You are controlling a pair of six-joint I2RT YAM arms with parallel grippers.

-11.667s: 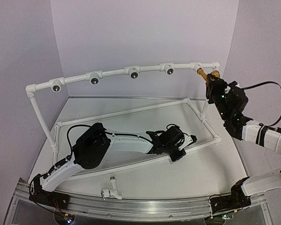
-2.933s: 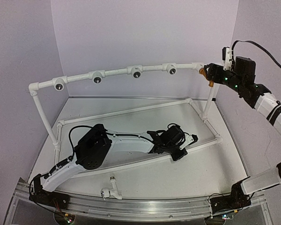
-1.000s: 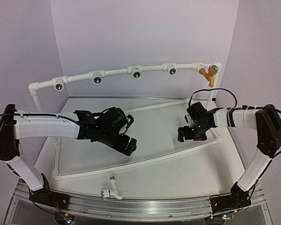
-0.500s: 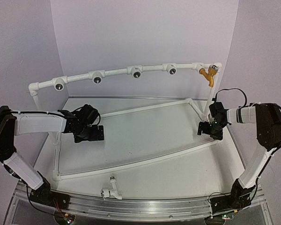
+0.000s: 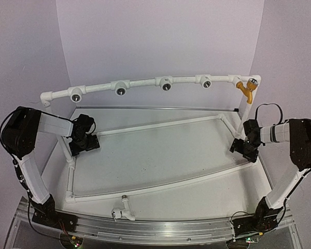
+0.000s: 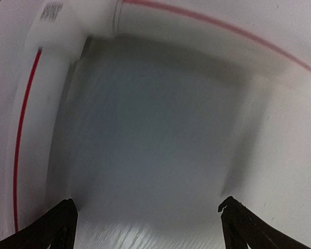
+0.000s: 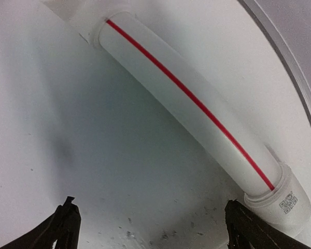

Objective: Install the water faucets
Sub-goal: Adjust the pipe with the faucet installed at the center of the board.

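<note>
- Pale lilac walls (image 5: 160, 36) close in a white bench (image 5: 160, 155), and a ribbed aluminium rail (image 5: 160, 228) runs along the bottom edge of the overhead view.
- A white plastic pipe frame (image 5: 142, 83) stands on the bench. Its raised top bar runs from the middle left to the upper right, and a flat loop of pipe lies on the surface below it.
- Four dark round sockets (image 5: 166, 84) sit spaced along that top bar.
- The yellow-orange plastic faucet (image 5: 247, 88) is at the upper right of the overhead view, seated at the right end of the top bar with its spout bent downward.
- The white plastic faucet (image 5: 122, 210) lies loose on the bench at bottom centre, just above the rail and outside the pipe loop. Neither tool touches it.
- The left tool (image 5: 85, 143) is low at the middle left of the overhead view, beside the frame's left upright.
- In the blurred left wrist view its black fingertips (image 6: 59, 228) stand wide apart in the bottom corners, with only bare bench between them and nothing gripped.
- The right tool (image 5: 244, 149) is at the middle right of the overhead view, close to the frame's right post.
- In the right wrist view its black fingertips (image 7: 66, 227) are likewise spread wide and empty.
- Ahead of them a white pipe with a thin red stripe (image 7: 186, 98) crosses from upper left to lower right, ending in a collar with a printed code (image 7: 280, 199).
</note>
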